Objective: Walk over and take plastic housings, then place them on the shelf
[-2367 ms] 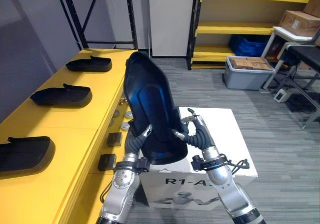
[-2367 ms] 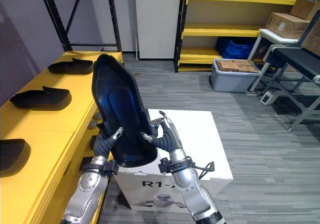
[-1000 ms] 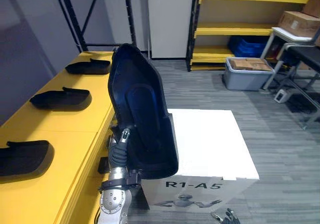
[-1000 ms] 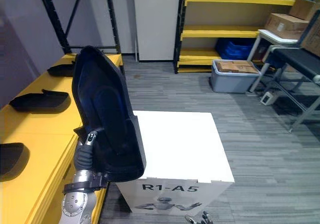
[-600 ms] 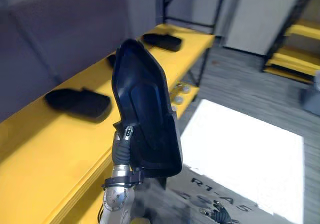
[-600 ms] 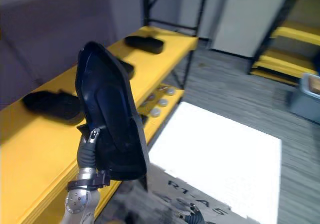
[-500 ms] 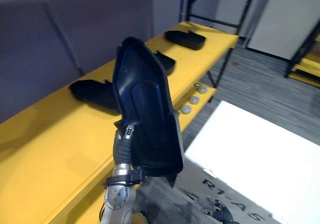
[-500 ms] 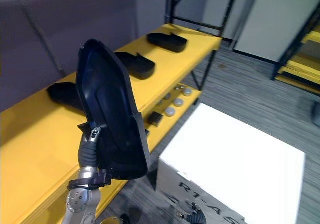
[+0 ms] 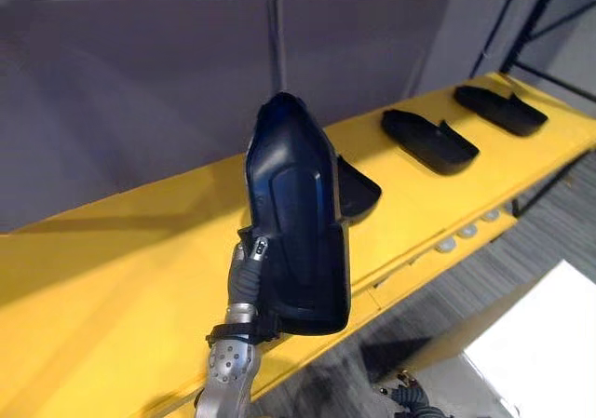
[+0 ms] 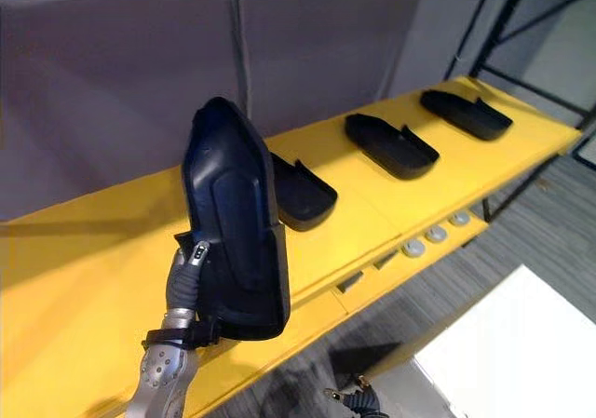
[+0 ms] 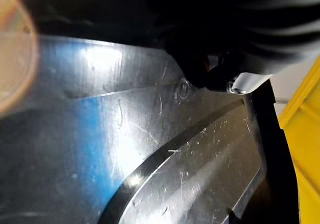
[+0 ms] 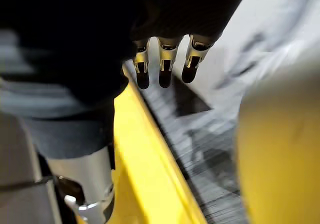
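Yellow shelf (image 9: 112, 278) behind upright black housing (image 9: 298, 236) in left robot hand (image 9: 246, 271)

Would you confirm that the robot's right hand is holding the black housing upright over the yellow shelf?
Not quite: the left hand holds the black housing upright over the yellow shelf, as the right eye view shows; the right hand hangs open.

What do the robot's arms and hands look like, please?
The left arm is silver-grey metal with a black band at the wrist. The left hand wears a dark ribbed cover. The right hand has silver fingers with dark tips below a like cover.
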`<state>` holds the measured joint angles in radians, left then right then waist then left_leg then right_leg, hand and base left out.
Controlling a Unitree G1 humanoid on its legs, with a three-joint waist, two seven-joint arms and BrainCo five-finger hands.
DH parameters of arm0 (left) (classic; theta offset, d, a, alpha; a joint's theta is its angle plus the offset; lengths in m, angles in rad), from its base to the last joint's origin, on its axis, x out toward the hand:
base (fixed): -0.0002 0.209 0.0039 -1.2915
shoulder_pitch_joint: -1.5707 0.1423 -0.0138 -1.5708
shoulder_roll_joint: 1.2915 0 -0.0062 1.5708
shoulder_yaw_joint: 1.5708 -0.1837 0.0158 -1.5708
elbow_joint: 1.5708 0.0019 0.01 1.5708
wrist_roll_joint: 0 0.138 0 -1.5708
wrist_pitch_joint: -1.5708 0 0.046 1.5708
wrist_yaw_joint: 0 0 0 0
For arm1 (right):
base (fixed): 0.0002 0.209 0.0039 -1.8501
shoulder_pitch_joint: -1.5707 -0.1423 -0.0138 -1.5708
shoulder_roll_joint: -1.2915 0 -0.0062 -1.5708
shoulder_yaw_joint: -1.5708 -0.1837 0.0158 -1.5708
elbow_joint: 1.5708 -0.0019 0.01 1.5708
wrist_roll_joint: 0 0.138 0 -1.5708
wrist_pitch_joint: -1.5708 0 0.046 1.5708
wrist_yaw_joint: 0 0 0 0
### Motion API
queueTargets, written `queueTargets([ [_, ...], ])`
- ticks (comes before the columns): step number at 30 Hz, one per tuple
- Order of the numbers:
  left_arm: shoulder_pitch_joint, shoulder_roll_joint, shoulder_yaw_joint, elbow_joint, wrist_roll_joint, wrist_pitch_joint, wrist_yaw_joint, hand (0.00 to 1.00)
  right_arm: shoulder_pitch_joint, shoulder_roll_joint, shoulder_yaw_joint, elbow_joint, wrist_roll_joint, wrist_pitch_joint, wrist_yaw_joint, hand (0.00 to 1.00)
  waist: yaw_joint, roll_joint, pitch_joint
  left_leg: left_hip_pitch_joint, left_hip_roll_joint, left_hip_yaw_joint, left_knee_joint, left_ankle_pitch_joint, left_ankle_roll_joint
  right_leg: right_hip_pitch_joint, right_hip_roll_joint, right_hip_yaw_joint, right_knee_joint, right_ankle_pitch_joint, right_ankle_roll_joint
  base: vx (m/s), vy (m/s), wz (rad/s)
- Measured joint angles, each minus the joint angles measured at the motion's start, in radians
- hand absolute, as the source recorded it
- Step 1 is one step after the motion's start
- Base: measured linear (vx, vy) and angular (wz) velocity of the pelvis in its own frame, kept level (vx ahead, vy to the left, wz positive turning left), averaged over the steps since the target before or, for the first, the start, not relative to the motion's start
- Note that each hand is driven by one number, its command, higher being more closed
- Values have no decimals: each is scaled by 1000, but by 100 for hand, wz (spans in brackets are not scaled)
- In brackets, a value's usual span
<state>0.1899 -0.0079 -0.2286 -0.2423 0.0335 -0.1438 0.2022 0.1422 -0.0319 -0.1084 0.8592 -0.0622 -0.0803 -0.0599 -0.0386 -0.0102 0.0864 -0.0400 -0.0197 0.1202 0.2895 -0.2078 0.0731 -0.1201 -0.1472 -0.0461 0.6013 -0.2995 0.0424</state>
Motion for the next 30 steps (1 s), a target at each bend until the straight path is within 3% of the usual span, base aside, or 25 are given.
queueTargets([
  [2,-10,-11,-5,-2,13,0,12,100,32,14,-8,-58,9,0,-1,0,-6,-17,-4,-11,-26,-76,28,-6,-17,-36,54,110,-64,14,-1,82,-158,139],
  [3,-10,-13,-7,-8,14,0,13,100,47,25,-8,-66,21,-1,0,0,-3,-34,-4,-12,-46,-106,49,-20,-31,-22,42,119,-122,40,26,92,-222,126],
  [5,4,-34,-7,-13,32,2,14,100,65,28,-14,-71,23,0,-4,0,33,-10,-23,-26,-7,-124,77,-36,-53,23,62,62,-185,37,11,137,-254,79],
  [8,9,-36,-11,-20,36,1,10,100,89,32,-8,-80,25,0,-6,0,59,-15,-35,-13,31,-118,39,-28,-82,65,86,15,-246,52,-11,94,-184,39],
  [11,56,-37,-10,-20,42,2,7,100,99,41,-8,-86,27,0,-6,0,58,-25,-46,6,42,-106,9,-13,-102,112,92,1,-303,67,-13,88,-65,10],
  [15,81,-37,10,-19,48,10,8,100,111,58,-6,-88,26,0,-6,0,67,-43,-50,8,41,-111,7,-2,-102,162,90,-40,-372,96,-10,55,11,22],
  [19,77,-36,60,-19,48,14,13,100,104,74,-8,-91,26,0,-8,0,81,-66,-9,-54,38,-113,140,-9,-115,187,77,-82,-364,97,-11,-28,28,42],
  [20,78,-41,80,-22,48,15,18,100,101,71,-8,-92,26,0,-10,0,82,-73,-1,-84,60,-78,195,-36,-136,187,73,-84,-366,98,-12,-93,64,34],
  [21,78,-42,95,-23,47,15,27,100,92,73,-5,-92,26,0,-13,0,80,-63,2,-111,118,-9,271,-62,-125,186,75,-98,-365,98,-12,-94,86,16],
  [22,82,-44,115,-23,47,19,36,100,87,65,-5,-100,20,1,-19,0,80,-64,8,-131,224,57,358,-84,-131,187,71,-99,-363,98,-12,-77,84,4],
  [24,82,-44,122,-22,45,21,40,100,88,57,-6,-106,17,1,-20,0,79,-63,4,-109,317,94,350,-83,-129,185,54,-100,-368,97,-9,-79,213,-9],
  [25,78,-44,112,-11,42,19,44,100,88,43,-6,-95,16,2,-20,0,75,-53,-22,-90,366,96,301,-73,-115,171,31,-101,-373,97,31,-55,410,-5],
  [26,76,-44,110,-7,40,19,45,100,90,39,-7,-93,16,2,-21,0,73,-48,-25,-85,373,95,280,-67,-105,168,26,-101,-374,99,38,-20,426,15],
  [27,71,-42,85,13,35,16,47,100,89,21,-15,-75,22,1,-20,0,53,-22,-44,-70,375,82,185,-49,-149,152,12,-107,-375,103,75,52,501,30],
  [28,55,-38,73,40,32,15,46,100,72,18,-22,-42,17,3,-22,0,38,-25,-55,-74,341,83,147,-54,-236,147,-16,-108,-382,117,95,67,410,43],
  [29,33,-39,77,77,29,21,50,100,56,38,-27,-12,17,7,-20,0,29,-58,-51,-81,284,80,138,-45,-212,149,-62,-107,-413,159,91,72,487,40],
  [30,24,-38,77,96,28,24,54,100,56,56,-28,-7,19,7,-20,0,28,-64,-49,-95,257,71,145,-45,-206,154,-83,-108,-436,201,94,32,441,36],
])
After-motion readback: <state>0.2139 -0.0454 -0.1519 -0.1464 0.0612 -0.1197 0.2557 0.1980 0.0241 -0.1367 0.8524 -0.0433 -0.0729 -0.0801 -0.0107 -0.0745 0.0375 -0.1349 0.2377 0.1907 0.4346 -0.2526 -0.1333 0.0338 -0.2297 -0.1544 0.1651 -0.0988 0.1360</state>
